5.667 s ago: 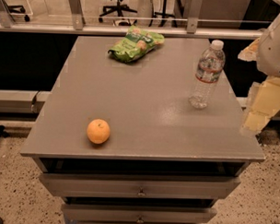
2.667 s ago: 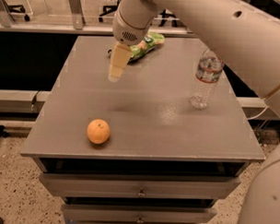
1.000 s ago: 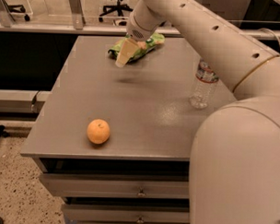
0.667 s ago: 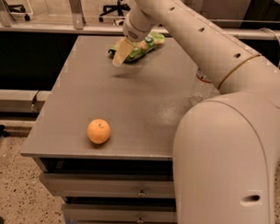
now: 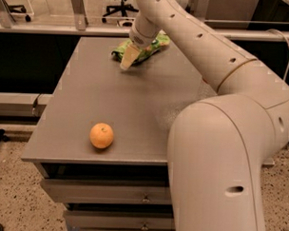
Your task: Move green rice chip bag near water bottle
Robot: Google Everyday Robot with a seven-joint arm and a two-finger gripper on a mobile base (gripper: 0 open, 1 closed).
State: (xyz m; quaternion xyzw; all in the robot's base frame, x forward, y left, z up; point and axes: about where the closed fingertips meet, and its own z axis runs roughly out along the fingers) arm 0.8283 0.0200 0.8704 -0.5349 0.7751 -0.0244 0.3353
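The green rice chip bag (image 5: pixel 149 47) lies at the far middle of the grey table (image 5: pixel 88 101), partly covered by my arm. My gripper (image 5: pixel 128 60) hangs right over the bag's near left end, its pale fingers pointing down at the table beside the bag. The water bottle is hidden behind my arm, which fills the right side of the view.
An orange (image 5: pixel 101 135) sits near the table's front left edge. Drawers (image 5: pixel 108 192) are under the tabletop. A rail (image 5: pixel 52 28) and office chairs stand behind the table. My large white arm (image 5: pixel 219 153) covers the table's right half.
My arm has swung from the right side across the table to the bag at the far edge and now blocks the bottle. The bag and orange have not moved.
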